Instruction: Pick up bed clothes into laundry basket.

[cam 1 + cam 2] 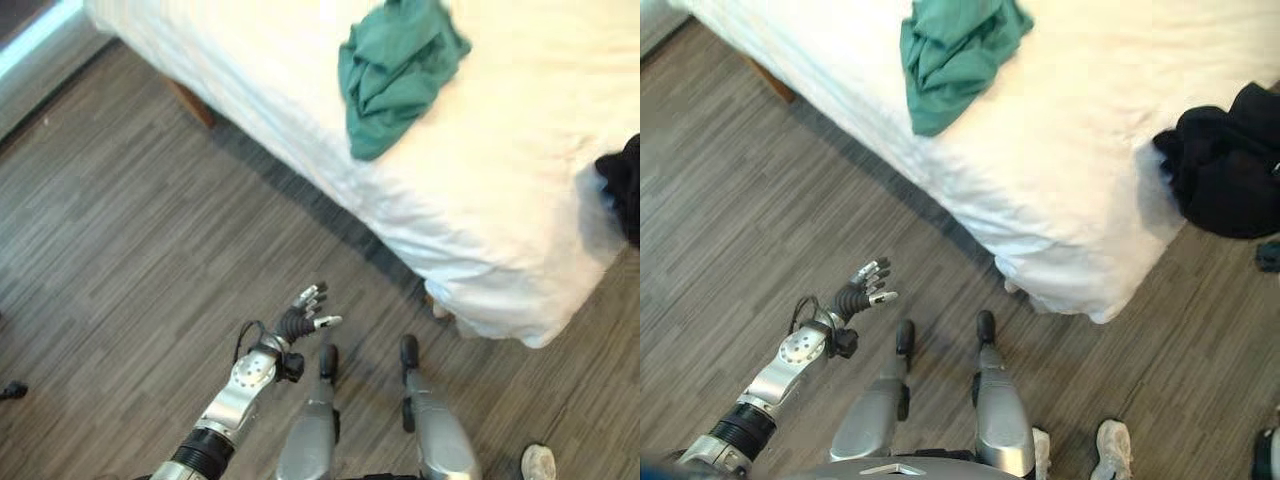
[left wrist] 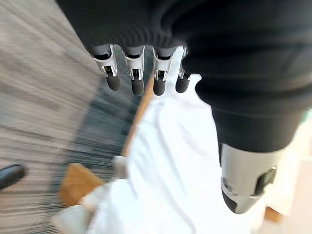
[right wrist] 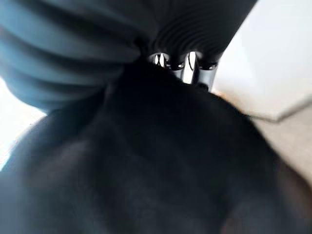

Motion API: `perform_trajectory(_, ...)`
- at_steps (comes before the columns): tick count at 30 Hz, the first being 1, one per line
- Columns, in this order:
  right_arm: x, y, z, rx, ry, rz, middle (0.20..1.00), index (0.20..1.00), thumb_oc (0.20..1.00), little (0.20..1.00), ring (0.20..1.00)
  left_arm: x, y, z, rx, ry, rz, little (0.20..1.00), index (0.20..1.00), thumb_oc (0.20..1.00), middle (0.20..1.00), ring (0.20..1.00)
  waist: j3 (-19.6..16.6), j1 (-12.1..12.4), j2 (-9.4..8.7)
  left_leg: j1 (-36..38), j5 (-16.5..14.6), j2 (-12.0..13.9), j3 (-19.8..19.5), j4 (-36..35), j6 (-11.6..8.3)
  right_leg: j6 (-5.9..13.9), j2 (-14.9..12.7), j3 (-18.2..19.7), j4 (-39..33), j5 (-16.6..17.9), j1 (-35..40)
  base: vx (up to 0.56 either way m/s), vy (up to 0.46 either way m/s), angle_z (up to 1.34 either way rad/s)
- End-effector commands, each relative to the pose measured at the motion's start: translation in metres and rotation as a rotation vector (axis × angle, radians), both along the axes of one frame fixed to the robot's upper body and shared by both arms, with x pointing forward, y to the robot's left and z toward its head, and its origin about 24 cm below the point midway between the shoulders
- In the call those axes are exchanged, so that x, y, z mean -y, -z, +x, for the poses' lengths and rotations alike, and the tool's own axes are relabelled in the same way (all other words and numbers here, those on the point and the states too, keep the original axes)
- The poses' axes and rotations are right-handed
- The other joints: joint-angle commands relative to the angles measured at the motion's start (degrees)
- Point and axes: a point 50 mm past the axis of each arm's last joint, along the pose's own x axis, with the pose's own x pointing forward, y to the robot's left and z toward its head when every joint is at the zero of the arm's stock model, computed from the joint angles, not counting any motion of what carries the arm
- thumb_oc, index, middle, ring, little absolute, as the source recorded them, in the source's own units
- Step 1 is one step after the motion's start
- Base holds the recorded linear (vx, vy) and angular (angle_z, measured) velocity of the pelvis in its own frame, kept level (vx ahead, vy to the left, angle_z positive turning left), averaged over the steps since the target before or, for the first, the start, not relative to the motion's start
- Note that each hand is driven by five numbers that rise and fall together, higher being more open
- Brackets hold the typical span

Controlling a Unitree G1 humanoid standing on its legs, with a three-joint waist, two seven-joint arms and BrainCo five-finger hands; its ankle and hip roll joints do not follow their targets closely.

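Observation:
A crumpled green garment (image 1: 395, 70) lies on the white bed (image 1: 500, 200) near its front edge. A black garment (image 1: 1225, 165) hangs from my right hand at the bed's right side. My left hand (image 1: 305, 315) hovers low over the wooden floor, well short of the bed, open with straight fingers (image 2: 136, 80) and holding nothing. The left wrist view looks past them to the bed's white sheet (image 2: 170, 161). My right hand (image 3: 185, 61) is closed on the black garment (image 3: 170, 161), which hides most of it.
The bed's corner (image 1: 1090, 300) juts toward me, with a wooden leg (image 1: 190, 100) under its far left side. Grey wooden floor (image 1: 120, 250) spreads out to the left. A person's white shoe (image 1: 1110, 445) stands at the lower right.

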Motion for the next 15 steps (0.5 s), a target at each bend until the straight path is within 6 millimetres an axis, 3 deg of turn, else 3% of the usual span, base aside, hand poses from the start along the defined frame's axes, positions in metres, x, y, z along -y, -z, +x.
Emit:
perform_trajectory(1,-0.028,0.015,-0.009,0.208,-0.154,0.199,0.2,0.2,0.2,0.2,0.2,0.0,-0.015,0.005,0.088,0.016,-0.027,1.0,1.0,1.0,1.0,1.0,-8.75,-0.83,-3.12,6.67,-4.41,-1.2,1.87,0.68,2.5,-0.44,-0.94,1.63,3.5,-2.1,0.86,0.08,0.035,-0.1)
perform_trajectory(4,-0.048,0.043,-0.016,0.278,-0.214,0.389,0.2,0.2,0.2,0.2,0.2,0.003,-0.018,0.003,0.098,0.023,-0.041,1.0,1.0,1.0,1.0,1.0,-10.51,-0.96,-3.15,7.96,-4.91,-1.27,1.85,0.56,2.71,-0.34,-1.08,1.62,3.16,-2.32,2.32,0.04,0.028,-0.07)
perform_trajectory(5,-0.076,0.067,-0.022,0.318,-0.298,0.563,0.2,0.2,0.2,0.2,0.2,0.003,-0.019,0.001,0.104,0.02,-0.053,1.0,1.0,1.0,1.0,1.0,-11.94,-1.16,-3.06,8.75,-5.28,-1.4,2.05,0.46,2.96,-0.11,-1.18,1.78,2.76,-2.26,3.1,0.05,0.041,0.02)
perform_trajectory(8,-0.111,0.099,-0.025,0.413,-0.365,0.869,0.2,0.2,0.2,0.2,0.2,0.001,-0.016,-0.004,0.097,0.008,-0.055,1.0,1.0,1.0,1.0,1.0,-13.4,-1.22,-2.89,9.43,-5.65,-1.57,2.7,0.41,3.33,0.15,-1.15,2.37,2.42,-1.89,3.62,0.02,0.029,-0.06)
perform_trajectory(9,-0.111,0.099,-0.025,0.413,-0.365,0.871,0.2,0.2,0.2,0.2,0.2,0.001,-0.016,-0.004,0.096,0.008,-0.054,1.0,1.0,1.0,1.0,1.0,-13.43,-1.17,-2.97,9.47,-5.67,-1.57,2.74,0.41,3.33,0.15,-1.14,2.41,2.4,-1.89,3.64,0.01,0.054,-0.11)
perform_trajectory(10,-0.133,0.121,-0.026,0.414,-0.406,1.016,0.2,0.2,0.2,0.2,0.2,0.0,-0.014,-0.006,0.094,-0.011,-0.061,1.0,1.0,1.0,1.0,1.0,-14.04,-1.06,-2.76,9.82,-5.84,-1.74,3.02,0.47,3.52,0.33,-1.3,2.69,2.24,-1.7,3.94,0.01,0.038,-0.02)
perform_trajectory(11,-0.134,0.121,-0.027,0.414,-0.406,1.017,0.2,0.2,0.2,0.2,0.2,0.0,-0.014,-0.006,0.093,-0.011,-0.061,1.0,1.0,1.0,1.0,1.0,-14.06,-1.06,-2.79,9.84,-5.84,-1.75,3.04,0.47,3.52,0.33,-1.3,2.7,2.22,-1.7,3.96,-0.02,0.066,-0.04)
perform_trajectory(12,-0.162,0.143,-0.025,0.365,-0.449,1.184,0.2,0.2,0.2,0.2,0.2,0.001,-0.014,-0.006,0.099,-0.026,-0.07,1.0,1.0,1.0,1.0,1.0,-14.24,-0.77,-2.79,9.95,-5.76,-1.82,3.21,0.55,3.51,0.42,-1.49,2.94,2.18,-1.53,4.08,0.01,0.031,-0.05)
perform_trajectory(13,-0.162,0.143,-0.026,0.364,-0.448,1.184,0.2,0.2,0.2,0.2,0.2,0.001,-0.013,-0.006,0.097,-0.026,-0.07,1.0,1.0,1.0,1.0,1.0,-14.29,-0.77,-2.64,10.34,-6.32,-1.64,3.21,0.49,3.55,0.44,-1.33,2.87,2.04,-1.98,4.51,0.01,0.048,-0.05)
perform_trajectory(15,-0.194,0.159,-0.027,0.223,-0.538,1.259,0.2,0.2,0.2,0.2,0.2,0.004,-0.01,-0.005,0.088,-0.055,-0.098,1.0,1.0,1.0,1.0,1.0,-14.39,-0.4,-2.67,10.92,-6.32,-1.91,3.37,0.6,3.65,0.62,-1.64,3.18,2.1,-1.75,4.98,0.0,0.052,-0.02)
